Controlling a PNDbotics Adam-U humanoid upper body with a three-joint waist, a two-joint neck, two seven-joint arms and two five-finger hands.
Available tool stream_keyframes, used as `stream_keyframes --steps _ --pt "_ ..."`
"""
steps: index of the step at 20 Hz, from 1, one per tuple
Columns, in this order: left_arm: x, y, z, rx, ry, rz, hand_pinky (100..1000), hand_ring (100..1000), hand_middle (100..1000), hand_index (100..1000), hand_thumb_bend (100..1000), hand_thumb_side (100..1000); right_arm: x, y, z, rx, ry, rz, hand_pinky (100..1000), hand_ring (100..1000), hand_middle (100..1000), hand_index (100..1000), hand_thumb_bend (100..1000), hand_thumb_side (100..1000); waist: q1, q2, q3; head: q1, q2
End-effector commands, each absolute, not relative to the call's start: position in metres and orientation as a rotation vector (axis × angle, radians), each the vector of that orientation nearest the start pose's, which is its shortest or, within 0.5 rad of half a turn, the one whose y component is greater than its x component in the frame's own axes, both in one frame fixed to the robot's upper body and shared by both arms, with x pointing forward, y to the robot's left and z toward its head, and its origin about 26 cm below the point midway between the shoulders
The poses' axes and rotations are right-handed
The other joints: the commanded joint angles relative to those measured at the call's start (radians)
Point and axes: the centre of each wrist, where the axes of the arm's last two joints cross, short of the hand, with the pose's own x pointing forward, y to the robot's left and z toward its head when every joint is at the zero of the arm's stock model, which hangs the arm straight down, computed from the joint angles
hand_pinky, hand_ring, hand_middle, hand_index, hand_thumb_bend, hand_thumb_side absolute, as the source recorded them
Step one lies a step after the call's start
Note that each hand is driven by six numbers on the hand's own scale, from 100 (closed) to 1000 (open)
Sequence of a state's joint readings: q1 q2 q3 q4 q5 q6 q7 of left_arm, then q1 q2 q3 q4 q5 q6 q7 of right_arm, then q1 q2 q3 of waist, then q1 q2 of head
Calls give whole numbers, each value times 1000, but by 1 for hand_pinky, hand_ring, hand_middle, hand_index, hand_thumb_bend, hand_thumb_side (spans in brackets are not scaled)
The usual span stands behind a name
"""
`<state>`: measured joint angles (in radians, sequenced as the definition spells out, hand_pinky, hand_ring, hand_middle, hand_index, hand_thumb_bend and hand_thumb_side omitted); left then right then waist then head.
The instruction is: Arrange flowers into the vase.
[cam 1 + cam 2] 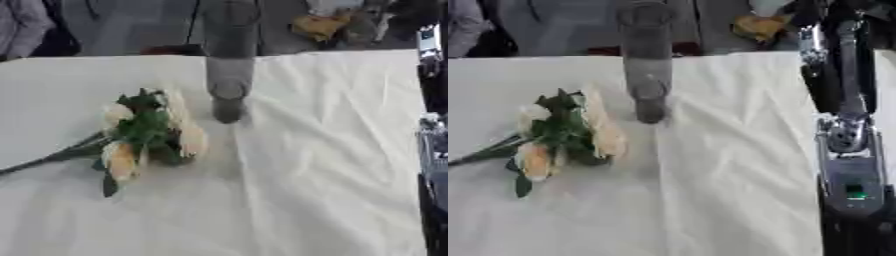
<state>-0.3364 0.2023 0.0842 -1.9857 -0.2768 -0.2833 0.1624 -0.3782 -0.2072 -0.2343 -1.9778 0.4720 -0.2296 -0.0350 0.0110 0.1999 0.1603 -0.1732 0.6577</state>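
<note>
A bunch of flowers (149, 132) lies on its side on the left half of the table (324, 190), which is covered by a pale cream cloth with soft creases. The blooms are cream and peach, packed among dark green leaves, and they point toward the middle of the table. The dark green stems (48, 157) run out from the bunch toward the left edge of the view, flat on the cloth. One loose leaf hangs at the near side of the bunch.

Just beyond and to the right of the blooms stands a tall grey vase (230, 60), upright near the far middle of the table. It narrows toward its base, which sits on the cloth close to the flower heads but apart from them. Nothing is in it that can be made out; the flowers are outside it.

On the right side, best seen in the right eye view, the robot's right arm (846, 135) comes down along the table's right edge, black with silver joints. Its hand cannot be made out, so whether the fingers are open or closed cannot be told. The left hand shows in neither view.

Past the far edge of the table lies a floor with a yellowish object (319, 25), blurred
</note>
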Motion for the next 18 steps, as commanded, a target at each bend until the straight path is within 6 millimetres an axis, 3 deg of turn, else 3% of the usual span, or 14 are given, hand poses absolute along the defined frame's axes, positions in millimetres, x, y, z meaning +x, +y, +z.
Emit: stream_keyframes --steps 1,7,12,13,18 --pt "304 262 214 -703 3505 328 676 826 901 972 100 1000 303 -294 230 -841 -2511 379 646 813 586 856 184 1000 3 -13 -1 -10 -4" --pt "307 268 237 -994 3422 489 716 869 904 992 100 931 303 -294 229 -834 -2509 387 646 813 586 856 183 1000 7 -15 -3 -27 -5" --pt "307 269 267 -1360 3263 795 748 923 929 1000 100 874 304 -290 229 -807 -2518 395 647 813 587 856 178 1000 10 -21 -7 -27 -1" --pt "307 269 272 -1417 3220 866 793 949 955 1000 100 860 304 -289 229 -802 -2520 400 647 813 588 856 178 1000 11 -23 -8 -25 -1" --pt "305 267 293 -1604 3039 1227 882 998 1000 1000 100 823 305 -287 232 -791 -2524 429 646 811 590 855 168 1000 12 -31 -12 -15 3"
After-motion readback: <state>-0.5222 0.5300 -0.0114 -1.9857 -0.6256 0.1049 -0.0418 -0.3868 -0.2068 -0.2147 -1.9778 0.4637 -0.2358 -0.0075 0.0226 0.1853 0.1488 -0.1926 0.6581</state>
